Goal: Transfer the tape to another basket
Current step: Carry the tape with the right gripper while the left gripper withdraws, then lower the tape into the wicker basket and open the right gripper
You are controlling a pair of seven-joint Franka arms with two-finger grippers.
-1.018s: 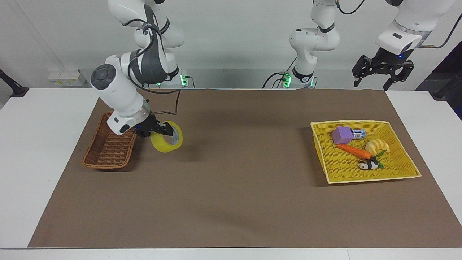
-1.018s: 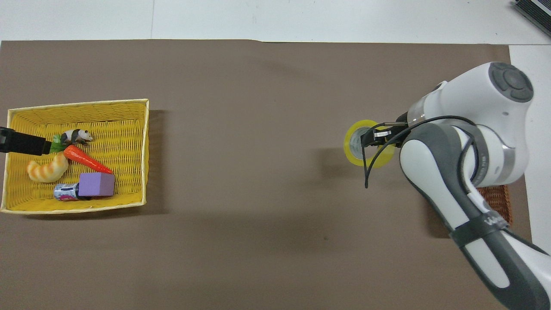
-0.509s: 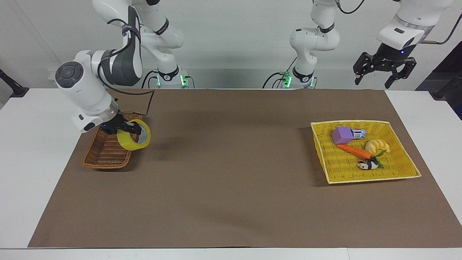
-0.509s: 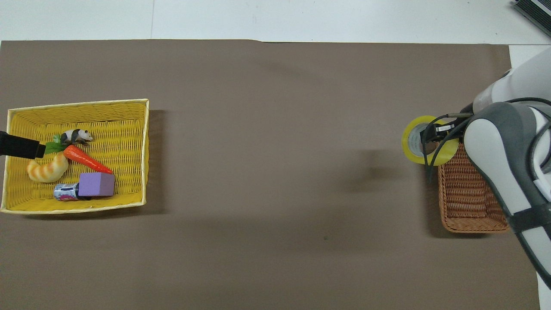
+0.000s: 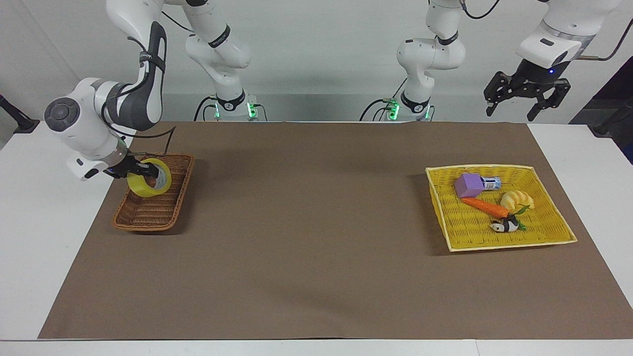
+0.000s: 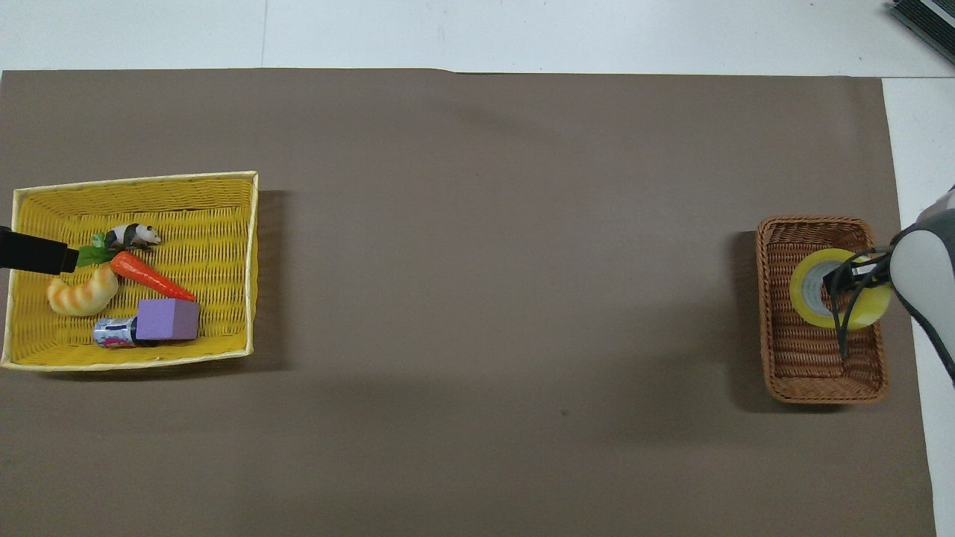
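The big brown paper mat [image 5: 316, 237] covers most of the white table [image 5: 29, 222]. On it, toward the left arm's end, sits the wide flat yellow woven basket [image 5: 554, 236], and in it lie a purple block [image 5: 469, 185], an orange toy carrot [image 5: 484, 206], a yellowish croissant toy [image 5: 516, 200], a small can [image 5: 491, 184] and a tiny panda toy [image 5: 504, 226]. Toward the right arm's end sits the narrow deep brown wicker basket [image 5: 170, 207], with nothing lying in it that I can see. The right gripper [image 5: 143, 173] is clamped on the thick yellow ring of tape [image 5: 149, 183] and holds it up over the brown basket. If it lets go from there, the round tape might bounce or roll out over the rim. The left gripper [image 5: 525, 94] waits high above its end of the table with its fingers spread apart.
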